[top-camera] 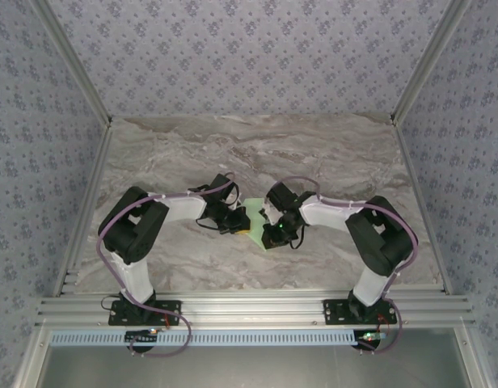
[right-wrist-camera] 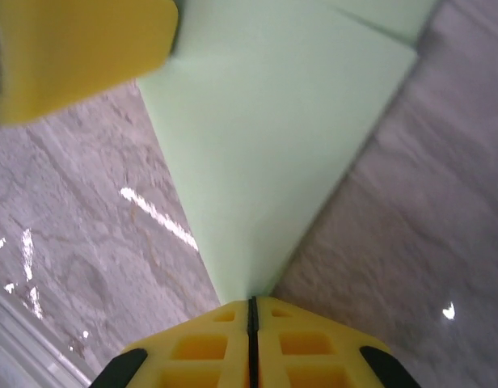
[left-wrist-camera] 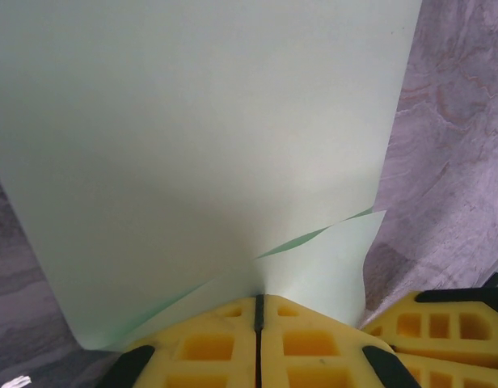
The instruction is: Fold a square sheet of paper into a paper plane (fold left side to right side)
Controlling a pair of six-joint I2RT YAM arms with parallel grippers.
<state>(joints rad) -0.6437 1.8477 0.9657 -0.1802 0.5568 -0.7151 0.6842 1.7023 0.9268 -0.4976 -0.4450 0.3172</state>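
Top external: one paper sheet [top-camera: 254, 210], perhaps folded; two pinching it, left gripper [left-wrist-camera: 257, 314] and right gripper [right-wrist-camera: 251, 311].

Both arms: elbows bent outward, forearms angled inward, wrists close together midway between bases. Left gripper [left-wrist-camera: 258, 303]: yellow fingers [left-wrist-camera: 208, 347] pressed flat together, pinching sheet of paper [left-wrist-camera: 192, 145]. Right gripper [right-wrist-camera: 251, 305]: fingers likewise closed, nipping sheet's narrow end, just beside left.

Table [top-camera: 257, 149]: open across far half and outer sides. Centre: blocked by left arm [top-camera: 164, 214], right arm [top-camera: 346, 217], paper [top-camera: 252, 212] between.
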